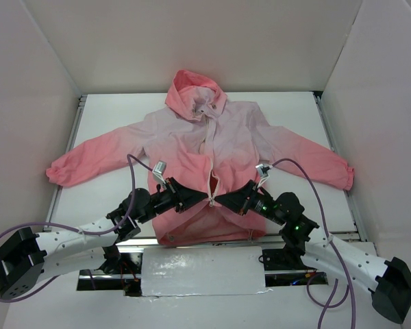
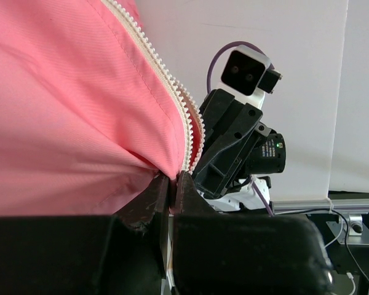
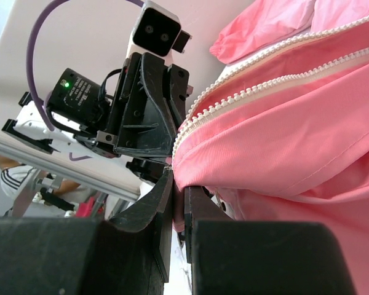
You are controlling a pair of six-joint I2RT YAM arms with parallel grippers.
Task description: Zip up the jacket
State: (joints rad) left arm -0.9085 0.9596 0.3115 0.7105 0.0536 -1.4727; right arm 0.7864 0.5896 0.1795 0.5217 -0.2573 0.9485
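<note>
The jacket point(image 1: 192, 137) lies flat and front up in the middle of the bench point(image 1: 109, 116). Its hood points to the far edge, its hem sits at the near edge, and its sleeves are spread toward the left and right sides. Both arms meet low on the front zipper point(image 1: 207, 140), just above the hem.

The left end effector point(image 2: 170, 184) is pressed together on the coral fabric right at its row of teeth. The right end effector point(image 3: 178, 192) pinches the opposite front edge the same way, and the two nearly touch. In the right wrist view the two tooth rows run apart above the grip, so the lower front looks unjoined. No slider or pin shows plainly in any view.

To do this step well, I judge that the two bottom ends should be brought level and parallel. The fabric should be taut and clear of the teeth before anything is drawn toward the hood. A twisted or slack edge would likely jam.
</note>
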